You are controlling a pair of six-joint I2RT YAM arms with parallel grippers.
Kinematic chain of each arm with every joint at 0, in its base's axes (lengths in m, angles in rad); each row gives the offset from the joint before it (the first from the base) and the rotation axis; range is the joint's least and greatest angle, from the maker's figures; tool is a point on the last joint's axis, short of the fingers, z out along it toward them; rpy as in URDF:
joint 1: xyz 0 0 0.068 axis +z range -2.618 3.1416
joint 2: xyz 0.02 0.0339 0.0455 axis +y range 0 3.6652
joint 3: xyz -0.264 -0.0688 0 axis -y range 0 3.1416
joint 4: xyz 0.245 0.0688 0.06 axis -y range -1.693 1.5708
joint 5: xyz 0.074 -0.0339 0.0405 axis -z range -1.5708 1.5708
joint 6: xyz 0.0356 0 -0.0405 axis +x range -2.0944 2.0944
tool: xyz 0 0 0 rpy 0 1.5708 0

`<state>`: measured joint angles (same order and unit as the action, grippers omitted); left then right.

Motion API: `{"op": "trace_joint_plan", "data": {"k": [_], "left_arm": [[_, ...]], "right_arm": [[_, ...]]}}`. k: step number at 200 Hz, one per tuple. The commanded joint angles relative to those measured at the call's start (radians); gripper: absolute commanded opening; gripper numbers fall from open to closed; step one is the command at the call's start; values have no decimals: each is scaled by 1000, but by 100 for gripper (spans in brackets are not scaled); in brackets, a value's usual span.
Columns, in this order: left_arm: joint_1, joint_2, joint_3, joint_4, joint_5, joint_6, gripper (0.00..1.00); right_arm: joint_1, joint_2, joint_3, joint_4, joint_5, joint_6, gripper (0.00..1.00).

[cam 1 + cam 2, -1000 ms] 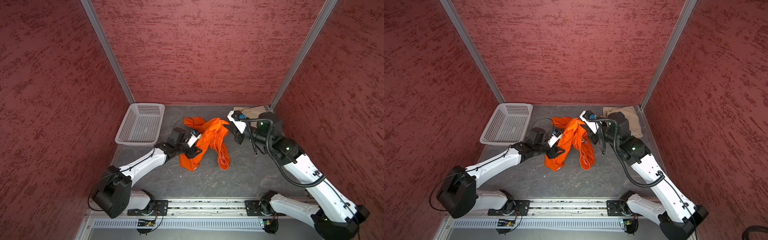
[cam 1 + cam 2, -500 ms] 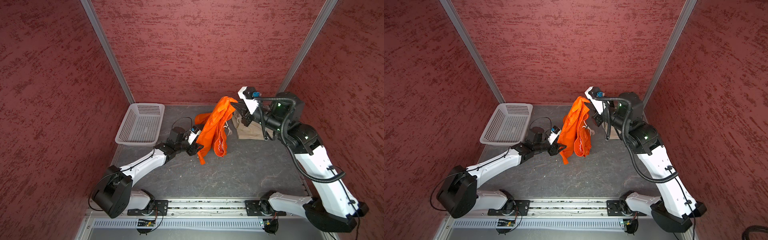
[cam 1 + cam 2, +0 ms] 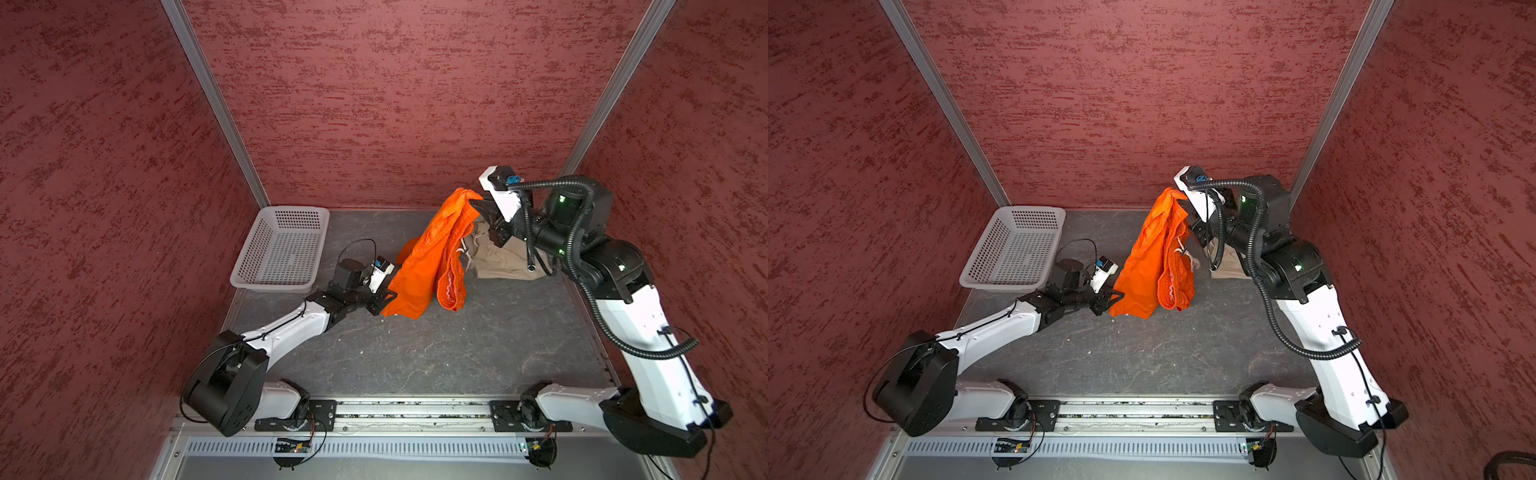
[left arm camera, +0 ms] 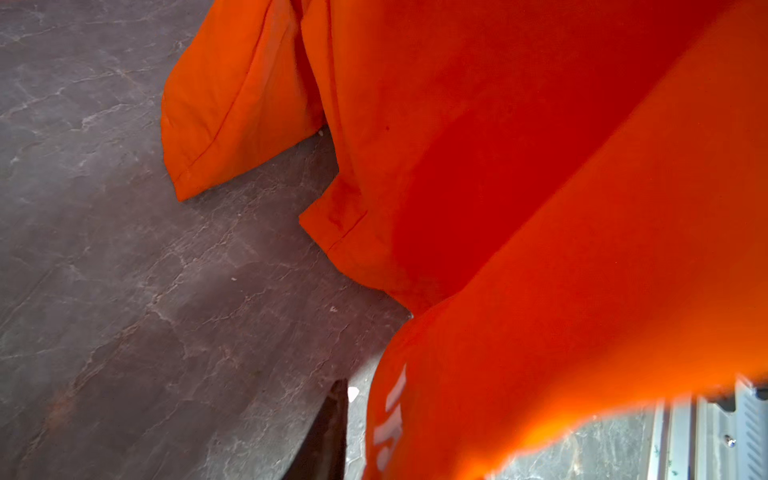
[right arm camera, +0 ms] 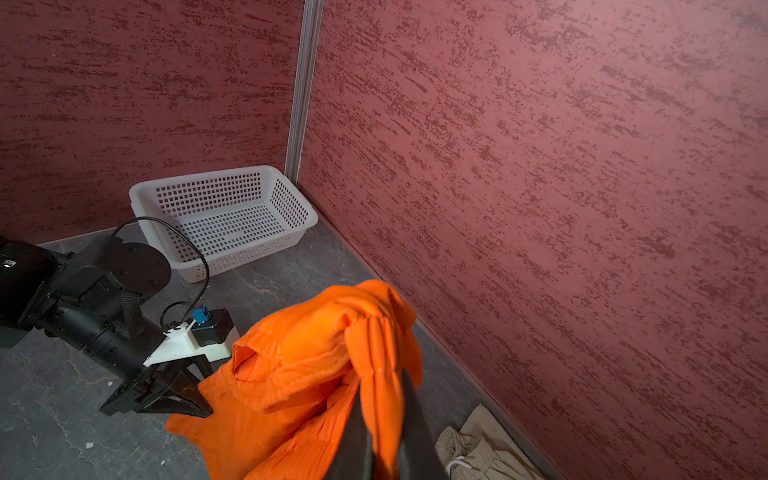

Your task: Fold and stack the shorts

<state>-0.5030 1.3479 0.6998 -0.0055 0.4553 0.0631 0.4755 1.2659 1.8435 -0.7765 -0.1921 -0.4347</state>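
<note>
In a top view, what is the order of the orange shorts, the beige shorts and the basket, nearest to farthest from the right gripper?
1. the orange shorts, held by the right gripper, hanging.
2. the beige shorts, lying below it, back right.
3. the basket, back left.

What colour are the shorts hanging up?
The shorts are bright orange, clearest in a top view.

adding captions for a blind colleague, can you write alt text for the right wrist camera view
The right gripper pinches a gathered fold of the orange shorts, which hang down toward the grey table. The left gripper meets the cloth's lower edge; behind it an empty white basket sits in the corner, and beige shorts lie by the red wall.
</note>
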Motion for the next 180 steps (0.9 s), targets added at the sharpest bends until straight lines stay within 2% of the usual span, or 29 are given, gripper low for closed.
{"op": "trace_joint_plan", "data": {"k": [1, 19, 34, 47, 71, 87, 102, 138, 149, 180], "left_arm": [[7, -21, -29, 57, 62, -3, 32], [7, -16, -47, 105, 116, -13, 43], [7, -4, -52, 132, 135, -22, 43], [8, 7, -54, 149, 141, -27, 36], [8, 5, -51, 151, 146, -29, 12], [16, -23, -38, 98, 114, -33, 5], [24, -68, -7, -13, 56, -17, 1], [49, -239, 129, -364, -209, 83, 0], [94, -288, 167, -449, -257, 102, 0], [274, -362, 345, -693, -296, 189, 0]], "right_arm": [[-15, -4, 52, 24, 2, -12, 0], [-22, 1, 62, 20, -21, -3, 0], [-27, 5, 68, 20, -38, 3, 0], [-34, 6, 69, 23, -50, 9, 0], [-56, 7, 68, 23, -64, 13, 0], [-85, 8, 48, 21, -55, 5, 0], [-148, 6, 1, 36, -81, 14, 0], [-292, -43, -193, 167, -298, 107, 0], [-319, -64, -248, 198, -345, 127, 0], [-365, -130, -336, 233, -407, 159, 0]]}}
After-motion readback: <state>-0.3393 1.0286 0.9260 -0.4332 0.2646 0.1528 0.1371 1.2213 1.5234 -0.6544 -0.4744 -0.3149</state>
